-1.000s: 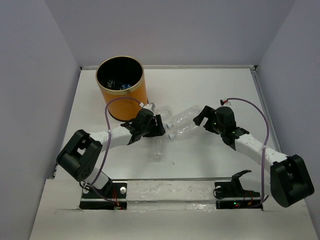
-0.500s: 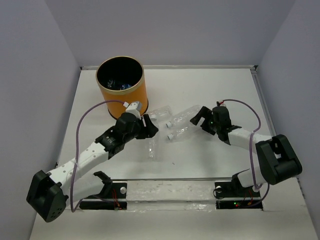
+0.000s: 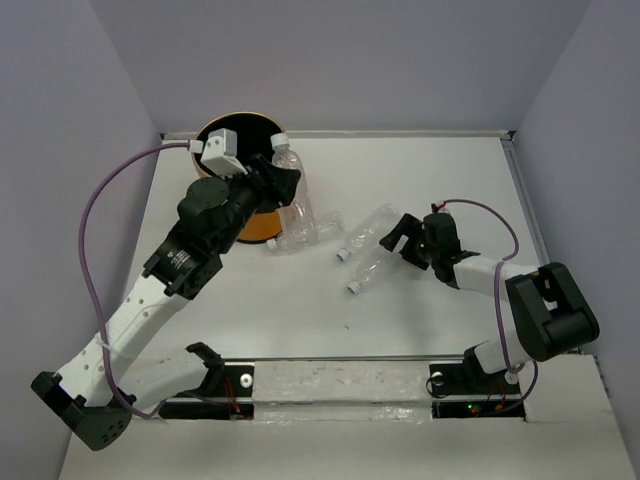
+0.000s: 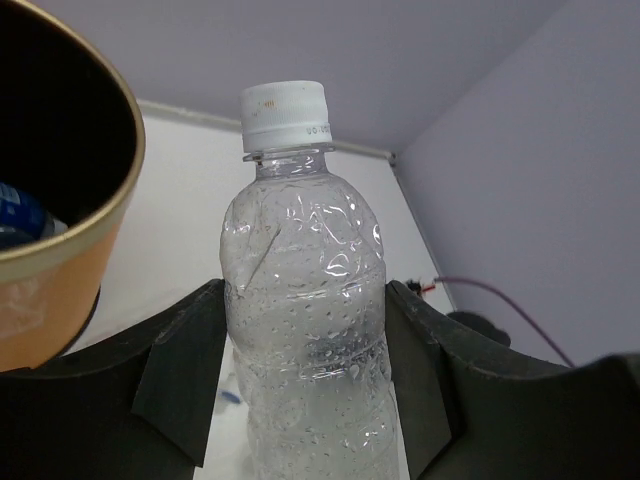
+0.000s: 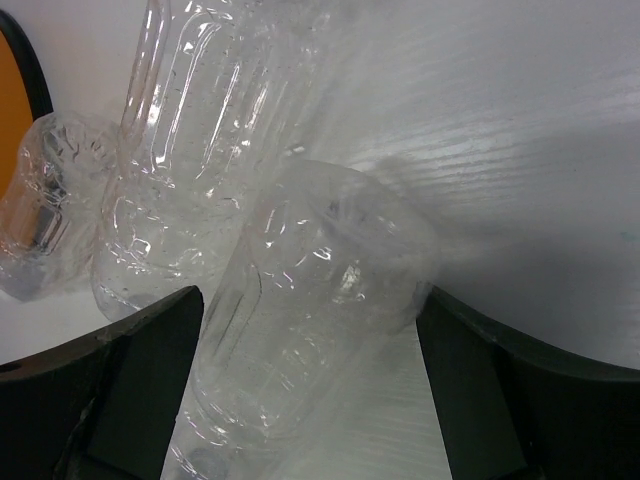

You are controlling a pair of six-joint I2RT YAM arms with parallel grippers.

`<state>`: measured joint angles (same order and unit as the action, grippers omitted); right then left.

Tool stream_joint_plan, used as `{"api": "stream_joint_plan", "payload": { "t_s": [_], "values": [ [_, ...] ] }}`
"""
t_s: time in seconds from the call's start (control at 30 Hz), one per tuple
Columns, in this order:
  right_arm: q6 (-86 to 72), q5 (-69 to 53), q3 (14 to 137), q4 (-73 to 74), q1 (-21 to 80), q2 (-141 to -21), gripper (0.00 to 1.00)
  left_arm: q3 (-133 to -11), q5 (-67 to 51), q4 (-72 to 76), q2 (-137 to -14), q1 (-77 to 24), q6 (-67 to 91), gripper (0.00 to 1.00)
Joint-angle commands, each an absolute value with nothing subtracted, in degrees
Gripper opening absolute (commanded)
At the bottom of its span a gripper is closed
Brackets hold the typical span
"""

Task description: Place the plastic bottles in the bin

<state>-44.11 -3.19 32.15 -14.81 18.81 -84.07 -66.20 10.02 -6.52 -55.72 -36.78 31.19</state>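
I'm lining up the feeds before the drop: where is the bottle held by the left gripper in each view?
Top external: the held bottle stands upright at upper left, by the bin's right side, in the left gripper.
Left wrist: it fills the centre, cap up, between the fingers.
Right wrist: not in it.
Shared landmark: the orange bin, which is at the left edge of both wrist views.

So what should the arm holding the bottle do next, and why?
Probably shift the bottle sideways over the opening of the bin before releasing: the left gripper is shut on it, upright, beside the rim rather than above the black inside.
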Motion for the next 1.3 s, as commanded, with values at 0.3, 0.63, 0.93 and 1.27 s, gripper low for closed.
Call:
{"api": "stream_joint_plan", "payload": {
  "t_s": [0.3, 0.63, 0.93, 1.27],
  "values": [
    [-43.9, -1.1, 22.8, -15.7, 18.5, -75.4, 0.39, -83.5, 25.7, 4.7, -69.5, -19.9, 24.8, 0.55],
    [-43.0, -4.2, 16.7, -10.9, 18.5, -57.5, 0.34, -95.1, 38.3, 12.6, -84.3, -15.2, 12.4, 0.54],
    [-39.5, -4.2, 21.2, -1.2, 18.5, -43.9, 0.33, -80.9, 42.5, 23.9, -85.2, -15.2, 6.5, 0.74],
    [-38.3, -6.5, 38.8, -3.4, 21.4, -48.6, 0.32, -79.8, 26.5, 13.9, -72.3, -15.2, 15.8, 0.99]
  ]
}}
